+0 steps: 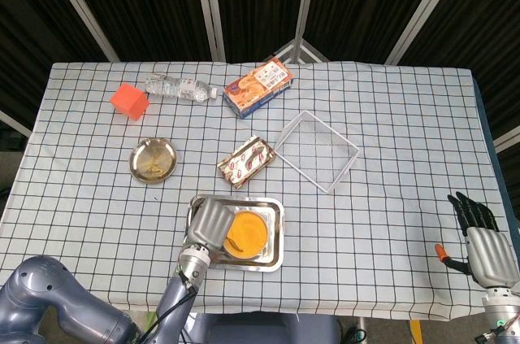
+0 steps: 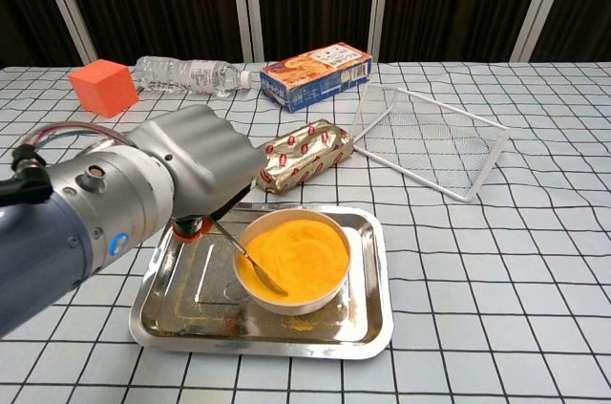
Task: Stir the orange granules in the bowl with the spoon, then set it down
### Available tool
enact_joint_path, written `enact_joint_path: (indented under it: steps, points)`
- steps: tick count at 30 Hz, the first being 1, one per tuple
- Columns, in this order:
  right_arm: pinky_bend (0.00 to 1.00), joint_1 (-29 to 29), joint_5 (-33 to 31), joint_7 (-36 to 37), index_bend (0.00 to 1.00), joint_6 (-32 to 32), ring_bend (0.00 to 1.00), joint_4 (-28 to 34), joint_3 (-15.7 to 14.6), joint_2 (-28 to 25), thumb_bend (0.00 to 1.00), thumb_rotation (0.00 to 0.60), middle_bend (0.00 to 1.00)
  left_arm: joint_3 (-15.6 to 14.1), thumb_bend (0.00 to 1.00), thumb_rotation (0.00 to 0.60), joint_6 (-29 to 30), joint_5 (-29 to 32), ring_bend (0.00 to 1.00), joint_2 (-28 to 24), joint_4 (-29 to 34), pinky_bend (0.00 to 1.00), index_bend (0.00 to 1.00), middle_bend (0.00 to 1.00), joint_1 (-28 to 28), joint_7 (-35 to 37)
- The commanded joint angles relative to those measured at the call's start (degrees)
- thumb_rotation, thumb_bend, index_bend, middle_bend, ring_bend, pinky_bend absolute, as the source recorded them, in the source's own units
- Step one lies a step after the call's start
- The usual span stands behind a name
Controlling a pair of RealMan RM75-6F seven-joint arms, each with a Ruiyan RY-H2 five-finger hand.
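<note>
at the near edge of the table, your left hand (image 2: 196, 170) holds the spoon (image 2: 250, 261), its tip dipped into the orange granules (image 2: 296, 249) at the near-left side of the bowl (image 2: 291, 300). that bowl sits in a steel tray (image 2: 368, 323). just behind the tray lies a gold snack packet (image 2: 307, 153), with a wire basket (image 2: 430, 141) to its right. your right hand (image 1: 485, 248) rests well apart at the table's right corner, fingers spread, holding nothing.
</note>
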State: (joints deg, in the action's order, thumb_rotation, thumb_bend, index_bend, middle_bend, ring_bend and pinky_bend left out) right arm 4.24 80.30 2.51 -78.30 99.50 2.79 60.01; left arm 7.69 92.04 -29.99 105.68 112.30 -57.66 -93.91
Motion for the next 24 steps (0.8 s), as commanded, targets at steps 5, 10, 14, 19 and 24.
enact_joint_path:
  steps: [5,10,14,19,24]
  points:
    - [0.0,0.08,-0.02,0.29,0.0,0.23,0.0,0.04,-0.03,-0.06,0.36,0.6,0.0,2.46,1.0,0.6,-0.85,2.5,0.98,3.19,-4.82,1.0,0.84,0.99,-1.17,0.95]
    - [0.0,0.14,-0.13,0.54,0.0,0.4,0.0,0.1,0.0,-0.14,0.36,0.6,0.0,4.17,1.0,0.6,-0.81,2.37,0.98,3.85,-6.51,1.0,0.84,0.99,-1.58,2.41]
    - [0.0,0.15,0.02,0.48,0.0,0.36,0.0,0.18,-0.04,-0.14,0.36,0.6,0.0,5.37,1.0,0.6,-0.68,2.36,0.98,3.59,-6.81,1.0,0.84,0.99,-1.79,3.24]
    - [0.0,0.12,0.03,0.39,0.0,0.29,0.0,0.22,-0.07,-0.09,0.36,0.6,0.0,6.32,1.0,0.6,-0.49,2.28,0.98,2.94,-6.88,1.0,0.84,0.99,-1.86,4.03]
    - [0.0,0.12,0.08,0.36,0.0,0.33,0.0,0.25,-0.14,-0.06,0.36,0.6,0.0,6.54,1.0,0.6,-0.66,2.21,0.98,2.24,-5.94,1.0,0.84,0.99,-1.65,5.02]
